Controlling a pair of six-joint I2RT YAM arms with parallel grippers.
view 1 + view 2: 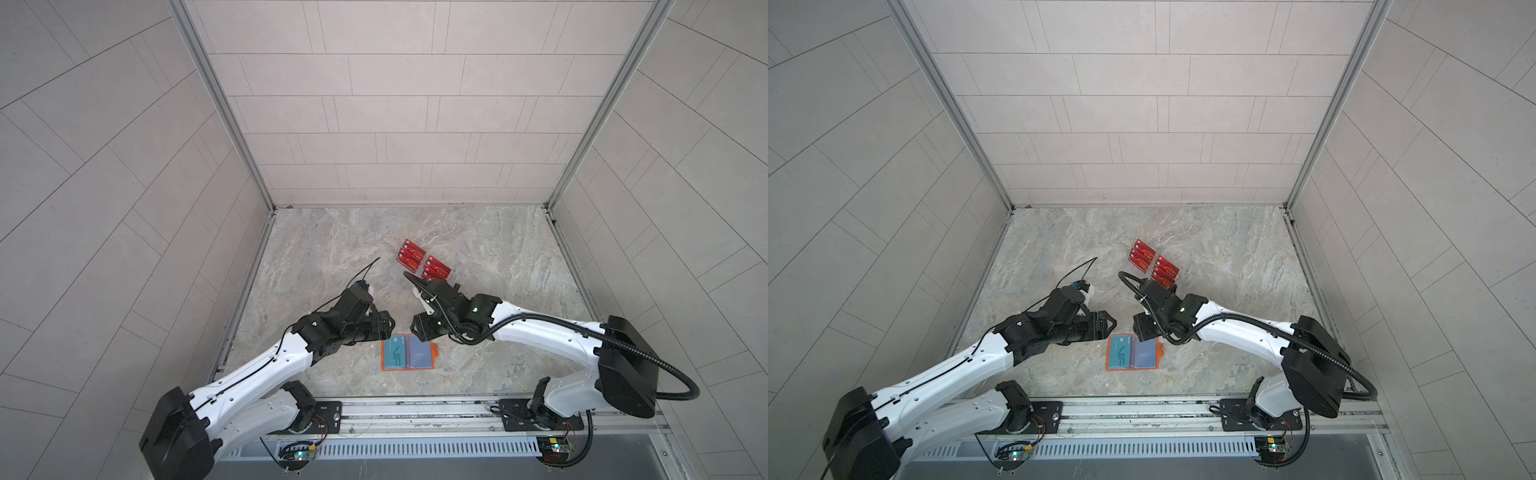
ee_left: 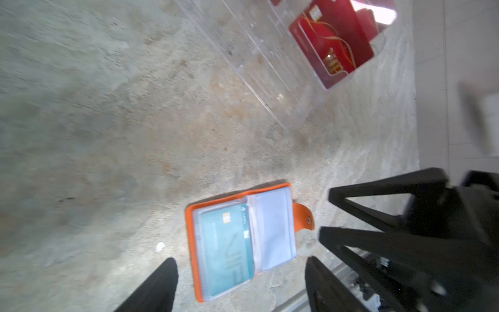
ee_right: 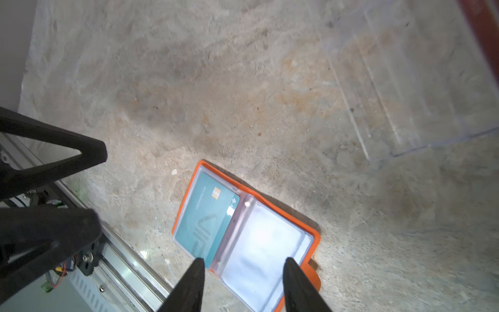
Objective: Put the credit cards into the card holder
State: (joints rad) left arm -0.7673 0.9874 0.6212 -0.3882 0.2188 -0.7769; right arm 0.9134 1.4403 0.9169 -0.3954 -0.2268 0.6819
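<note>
The orange card holder (image 1: 419,353) (image 1: 1145,352) lies open and flat near the table's front edge. A teal credit card (image 1: 394,353) (image 2: 229,248) (image 3: 205,216) sits in its left sleeve, and the right clear sleeve (image 3: 264,248) looks empty. Several red credit cards (image 1: 411,253) (image 1: 1166,268) (image 2: 332,46) stand in the rack farther back. My left gripper (image 1: 388,326) (image 2: 240,262) hovers open over the holder's far left side, holding nothing. Opposite it, my right gripper (image 1: 417,328) (image 3: 245,260) hangs open above the right sleeve, also empty. The two grippers face each other closely.
A clear acrylic tiered rack (image 1: 424,266) (image 2: 270,81) (image 3: 405,94) stands behind the grippers at mid-table. The metal rail (image 1: 415,409) runs along the front edge just before the holder. Tiled walls enclose the marble table (image 1: 332,249) on three sides.
</note>
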